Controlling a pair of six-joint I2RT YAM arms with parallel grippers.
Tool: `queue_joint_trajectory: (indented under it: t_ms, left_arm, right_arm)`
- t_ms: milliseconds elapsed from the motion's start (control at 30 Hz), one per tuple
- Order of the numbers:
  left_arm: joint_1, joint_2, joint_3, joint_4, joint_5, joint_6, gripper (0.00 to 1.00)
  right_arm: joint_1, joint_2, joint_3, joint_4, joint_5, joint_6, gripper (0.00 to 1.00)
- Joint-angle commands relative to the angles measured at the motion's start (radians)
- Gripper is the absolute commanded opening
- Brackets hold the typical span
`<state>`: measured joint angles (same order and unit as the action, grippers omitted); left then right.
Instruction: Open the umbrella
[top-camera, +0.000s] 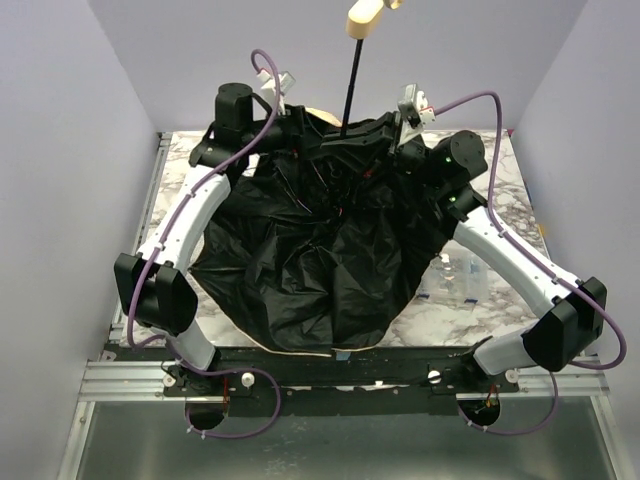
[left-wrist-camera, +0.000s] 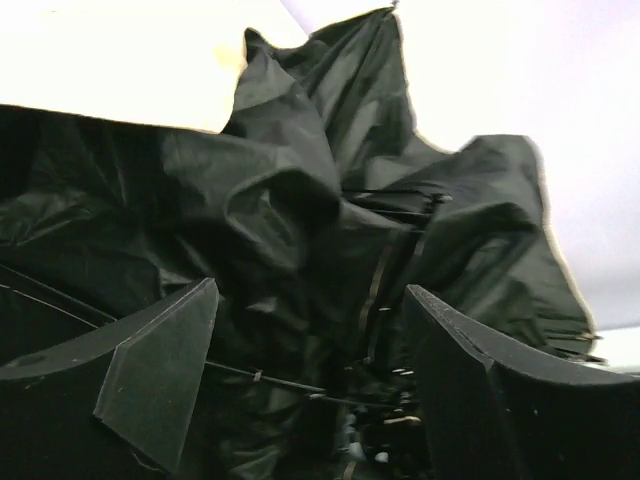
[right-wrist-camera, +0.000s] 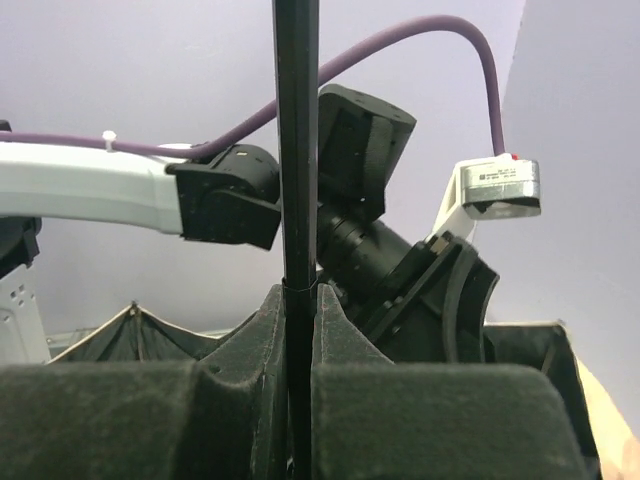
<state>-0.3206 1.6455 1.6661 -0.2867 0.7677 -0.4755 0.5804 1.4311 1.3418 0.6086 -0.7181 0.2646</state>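
The umbrella's canopy lies spread over the table, black inner side up, with a tan edge showing at the front. Its thin black shaft rises to the beige knob handle at the top. My right gripper is shut on the shaft low down, just above the canopy, and the right wrist view shows its pads pressed to both sides. My left gripper is open over the crumpled canopy beside the shaft. A thin rib crosses between its fingers. The sleeve is out of view.
A clear plastic box lies on the marble table at the right, partly under the canopy's edge. Lavender walls close in the left, right and back. The left arm's wrist is close behind the shaft in the right wrist view.
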Motion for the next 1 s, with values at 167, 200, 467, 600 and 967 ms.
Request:
queue_joint_trajectory:
  t_ms: [167, 200, 467, 600, 967]
  left_arm:
    - [0.103, 0.034, 0.072, -0.076, -0.053, 0.147, 0.82]
    - [0.104, 0.025, 0.069, -0.051, -0.023, 0.15, 0.81]
    - [0.143, -0.09, -0.02, 0.193, 0.086, 0.072, 0.75]
    - [0.163, -0.15, -0.034, 0.225, 0.157, 0.167, 0.79]
    - [0.071, -0.294, -0.177, 0.225, 0.355, 0.421, 0.83]
  right_arm:
    - [-0.003, -0.032, 0.033, 0.062, -0.056, -0.001, 0.0]
    - [-0.004, -0.031, 0.031, 0.062, -0.053, 0.0, 0.0]
    - [-0.005, -0.003, 0.046, -0.026, 0.125, -0.012, 0.0]
    - [-0.01, -0.001, 0.039, -0.041, 0.157, -0.021, 0.0]
    - [-0.01, 0.031, 0.062, -0.017, 0.164, 0.044, 0.0]
